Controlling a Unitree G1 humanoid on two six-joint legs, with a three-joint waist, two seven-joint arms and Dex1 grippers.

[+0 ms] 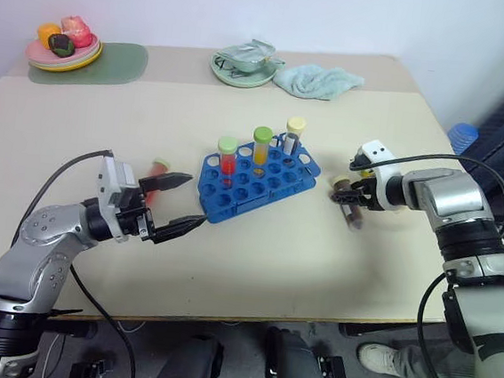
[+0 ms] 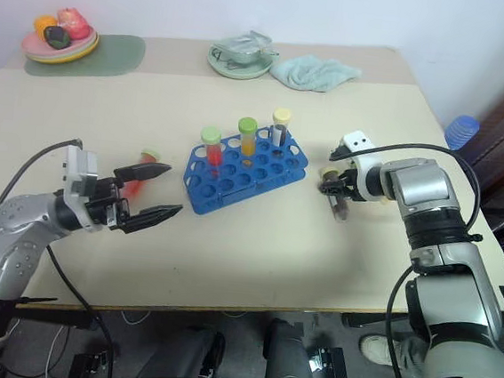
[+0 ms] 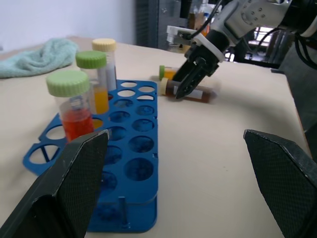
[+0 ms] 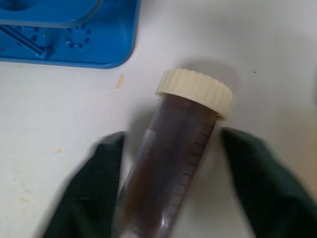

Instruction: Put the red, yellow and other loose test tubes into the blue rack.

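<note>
Pick-up step. Right gripper [image 1: 347, 198], centre-right of the frame, has its jaws set either side of a lying brown tube [image 4: 171, 163], narrowing but apparently not yet clamped. Left gripper [image 1: 182, 205] hovers with jaws wide, left of the blue rack [image 1: 233, 196], a red tube [image 1: 157, 169] just behind it. Next: grip firmly, lift, upend over an empty hole.

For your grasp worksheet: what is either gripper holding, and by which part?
Right gripper is still closing around the brown tube's body below its cream cap; left gripper holds nothing.
</note>
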